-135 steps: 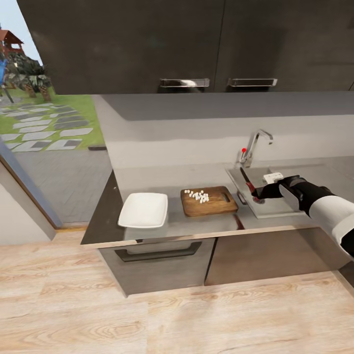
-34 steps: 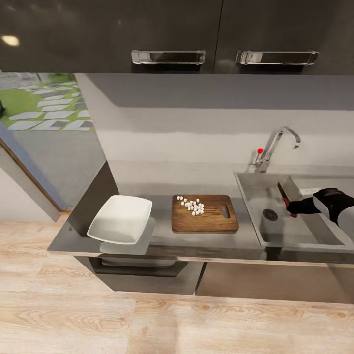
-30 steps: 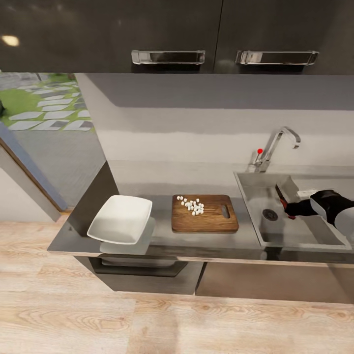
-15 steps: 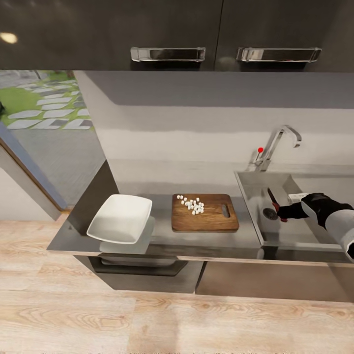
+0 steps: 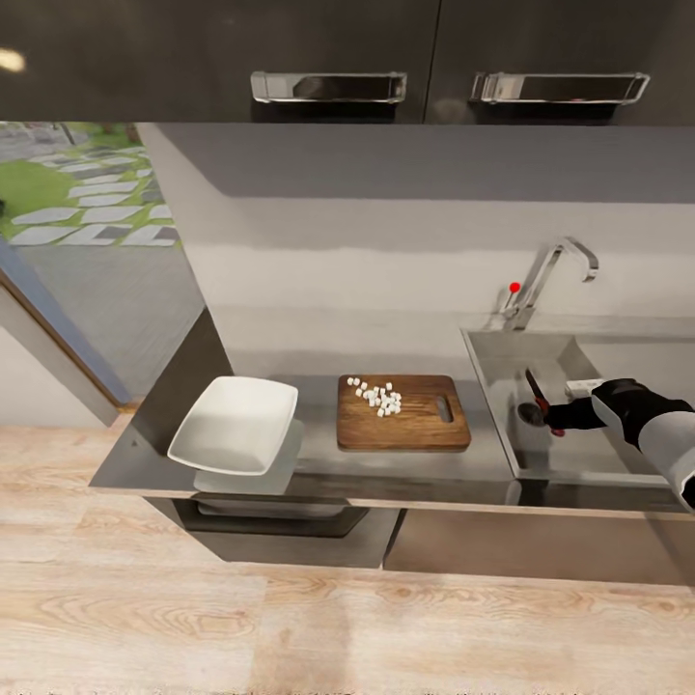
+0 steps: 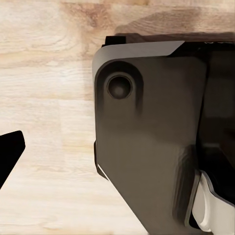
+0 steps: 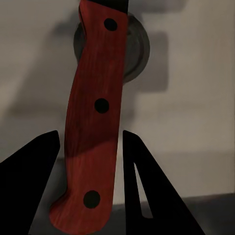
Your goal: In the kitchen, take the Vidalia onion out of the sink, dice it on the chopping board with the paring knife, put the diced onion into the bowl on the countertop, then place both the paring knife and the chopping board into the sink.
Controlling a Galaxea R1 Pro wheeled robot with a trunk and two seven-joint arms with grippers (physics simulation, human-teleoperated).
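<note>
Steel sink (image 5: 579,463); right jaws open around paring knife (image 5: 534,388); left jaws' state unclear.

The knife (image 7: 93,122) blade is cut off by the right wrist picture's edge. In the head view the sink (image 5: 579,463) runs past the picture's edge, and the right gripper (image 5: 563,417) grip is too small to judge
</note>
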